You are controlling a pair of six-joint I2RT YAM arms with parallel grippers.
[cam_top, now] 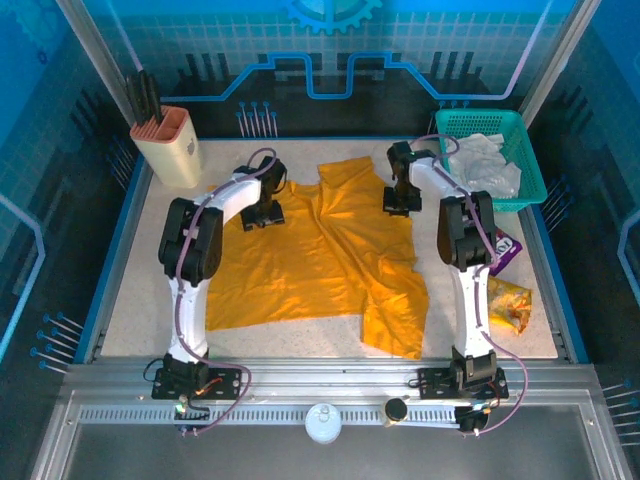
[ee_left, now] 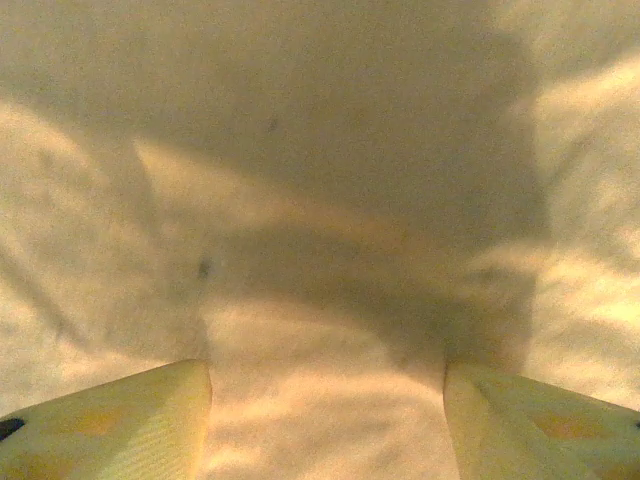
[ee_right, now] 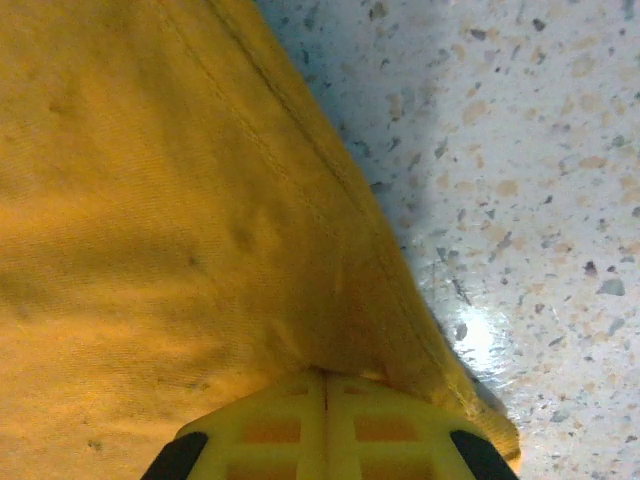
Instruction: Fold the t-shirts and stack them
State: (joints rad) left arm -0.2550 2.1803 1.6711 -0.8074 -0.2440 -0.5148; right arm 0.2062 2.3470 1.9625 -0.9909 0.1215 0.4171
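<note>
The mustard-orange t-shirt (cam_top: 320, 265) lies spread and rumpled across the middle of the table. My right gripper (cam_top: 400, 205) sits at its upper right edge. In the right wrist view that gripper (ee_right: 325, 378) is shut, with the shirt's (ee_right: 150, 200) hemmed edge pinched between the jaws. My left gripper (cam_top: 265, 215) is low at the shirt's upper left edge. In the left wrist view its fingers (ee_left: 130, 420) stand well apart over a blurred pale, orange-tinted surface, and the left gripper (ee_left: 328, 400) holds nothing I can see. The pale white-grey t-shirt (cam_top: 485, 165) lies crumpled in the teal basket (cam_top: 530, 150).
A beige holder with dark handles (cam_top: 168, 147) stands at the back left. A purple packet (cam_top: 505, 250) and a shiny yellow snack packet (cam_top: 510, 305) lie beside the right arm. Bare speckled table (ee_right: 540, 150) shows right of the shirt's hem.
</note>
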